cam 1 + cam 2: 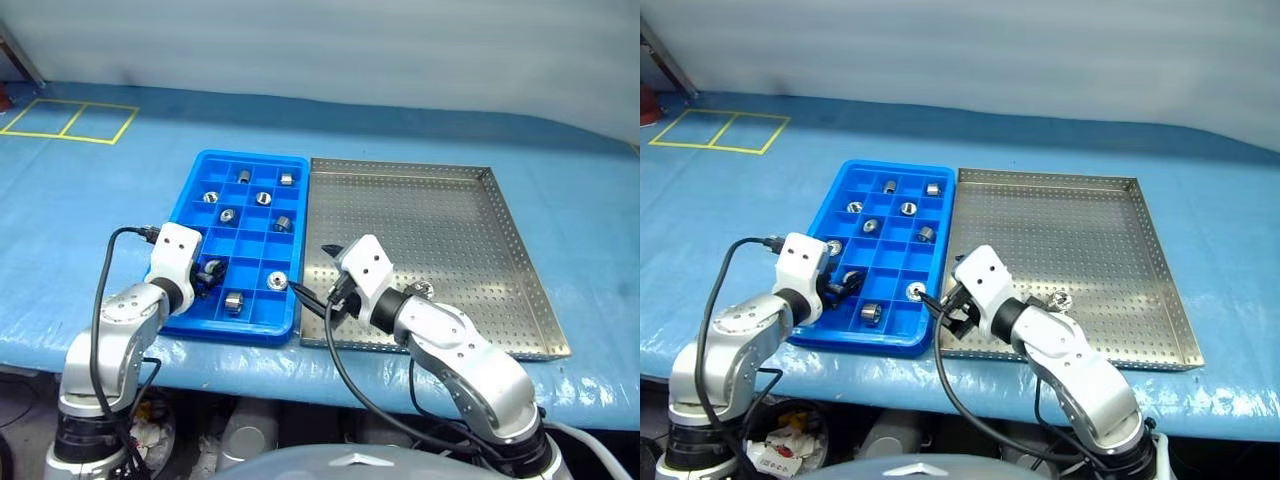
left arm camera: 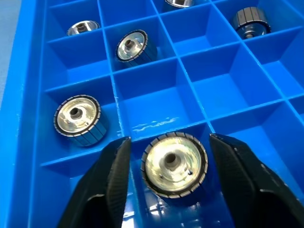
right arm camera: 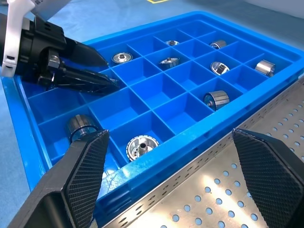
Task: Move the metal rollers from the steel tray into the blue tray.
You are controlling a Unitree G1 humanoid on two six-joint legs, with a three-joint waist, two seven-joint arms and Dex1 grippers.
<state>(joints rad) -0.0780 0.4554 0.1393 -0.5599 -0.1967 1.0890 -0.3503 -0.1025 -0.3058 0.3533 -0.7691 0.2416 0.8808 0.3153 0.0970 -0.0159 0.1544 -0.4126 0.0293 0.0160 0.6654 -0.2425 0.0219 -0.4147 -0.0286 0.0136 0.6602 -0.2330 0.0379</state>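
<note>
**A:** How far had you got at this point?

**B:** Most of the way, by my reading. Your blue tray already held about nine metal rollers, each in its own square compartment and spread from the far rows to the near edge. On the steel tray I could make out only one roller, sitting on the perforated floor near the front rim, just beside your right arm's wrist. The rest of that floor looked bare.

**A:** And my left gripper?

**B:** Your left gripper hung over the near left corner of the blue tray with its fingers spread apart. A roller lay on end in the compartment directly between them, and neither finger was touching it. I'd judge that one was delivered.

**A:** The right one?

**B:** Your right gripper was wide open and holding nothing. It hovered at the seam where the two trays meet, pointing across the blue tray, with one more roller in the compartment just ahead of it.

**A:** So what was left?

**B:** As far as I could see, the single roller on the steel tray. You'd have needed to bring the right gripper back toward it, since it was aimed the other way.
</note>
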